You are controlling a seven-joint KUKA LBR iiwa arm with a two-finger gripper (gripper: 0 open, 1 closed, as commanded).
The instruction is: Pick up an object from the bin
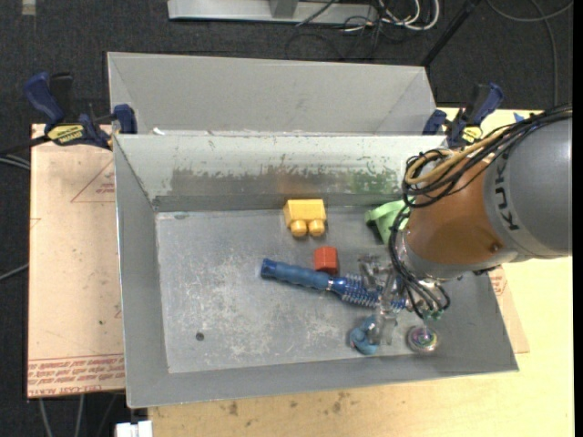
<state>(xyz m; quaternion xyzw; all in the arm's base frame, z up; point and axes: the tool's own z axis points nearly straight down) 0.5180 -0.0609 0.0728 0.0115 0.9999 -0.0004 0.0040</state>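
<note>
Pincer (383, 321) is sitting low in the front right of the bin (182, 335), down among the clutter there. I'm not able to tell how wide it is standing or whether it is gripping anything, because its own metalwork and cabling are blocking my line. Nothing is showing clear of the floor, so I'm judging the pick as not done: the reach-in is looking complete, with the close and the lift left to do.

Nearest candidates: a teal hooked piece (365, 340) lying at the front, right at the pincer tip, and a round shiny piece (421, 339) just beside it toward the right wall. I'm reading the teal one as the likely target, but I'm guessing from position only.

Going back: a blue brush (296, 275) is lying slantwise across the middle of the floor, its coiled bristle end running in under the pincer. A red block (326, 260) is sitting just behind the brush; I can't tell if they're touching. Further back, a yellow block (304, 218) with two round studs is resting near the foot of the back wall, well apart from the pincer. A green piece (386, 214) is lying at the back right, partly hiding behind the orange wrist cover (451, 226).

I'm counting six loose things, one of each.
</note>
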